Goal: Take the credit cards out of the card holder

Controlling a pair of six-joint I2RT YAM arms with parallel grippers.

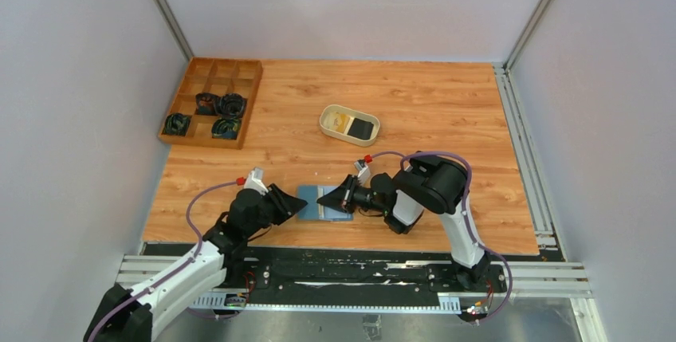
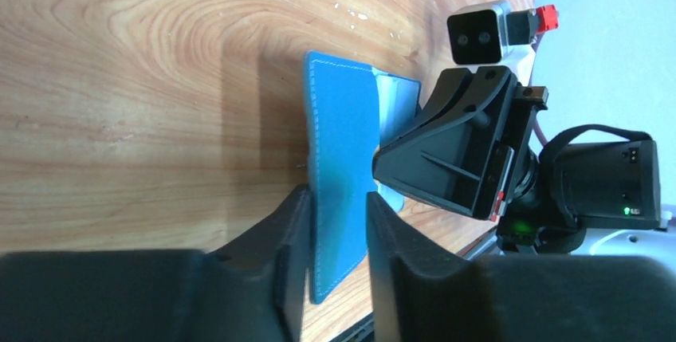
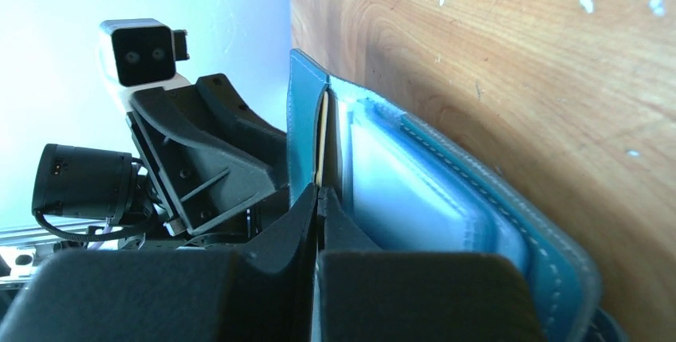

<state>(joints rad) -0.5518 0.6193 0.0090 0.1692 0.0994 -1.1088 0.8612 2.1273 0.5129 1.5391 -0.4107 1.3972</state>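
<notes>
The teal-blue card holder (image 1: 317,203) lies open on the table between my two grippers. My left gripper (image 1: 296,203) is closing on the holder's left cover (image 2: 343,127), which stands in the gap between its fingers (image 2: 339,222). My right gripper (image 1: 333,197) is shut (image 3: 320,194) on the thin tan edge of a credit card (image 3: 321,135). That card stands between the raised cover and the light-blue inner pockets (image 3: 414,190). A tan-gold card (image 1: 341,122) and a black card (image 1: 363,127) lie in the beige oval dish (image 1: 328,124).
A brown wooden compartment tray (image 1: 199,71) with several dark coiled items stands at the back left. Grey walls close in the left and right sides. A metal rail (image 1: 522,159) runs along the table's right edge.
</notes>
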